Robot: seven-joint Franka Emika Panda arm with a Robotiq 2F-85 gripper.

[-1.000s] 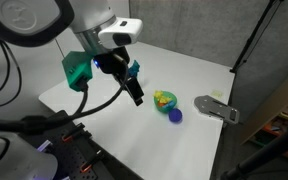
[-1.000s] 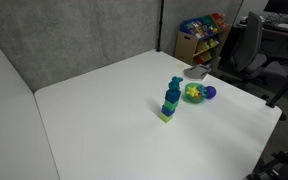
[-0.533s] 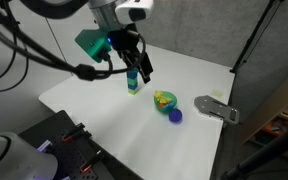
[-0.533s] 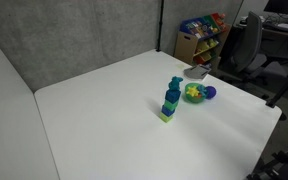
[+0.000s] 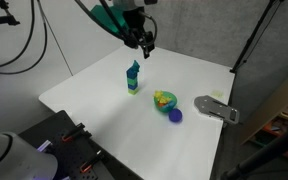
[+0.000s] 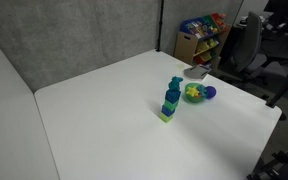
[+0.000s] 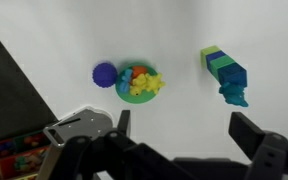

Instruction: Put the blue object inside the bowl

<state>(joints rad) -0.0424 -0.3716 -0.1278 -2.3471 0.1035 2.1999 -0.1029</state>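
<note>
Toward the counter's middle, blue object (image 5: 133, 70): a small teal piece tapering to a point, with a smooth plastic look. It stands upright on top of a short stack, and also shows in an exterior view (image 6: 175, 84) and in the wrist view (image 7: 234, 92).
Stack beneath it: blue, green and blue cubes (image 7: 224, 69) on a yellow-green block (image 7: 210, 55), all squared and blocky.
Bowl (image 5: 164, 100): round, with a green rim and a green inside holding lumpy yellow contents. It is near the stack but apart from it.
Dark blue ball (image 7: 105, 74): round and matte, just beside the bowl.
Grey metal piece (image 5: 216, 108): flat and dull, near the counter's edge beyond the ball.
Counter (image 5: 94, 100): plain white and smooth.
Gripper (image 7: 184, 135): dark fingers spread wide with nothing between them, touching nothing. In an exterior view (image 5: 146, 46) it hangs high above the counter's far side.
</note>
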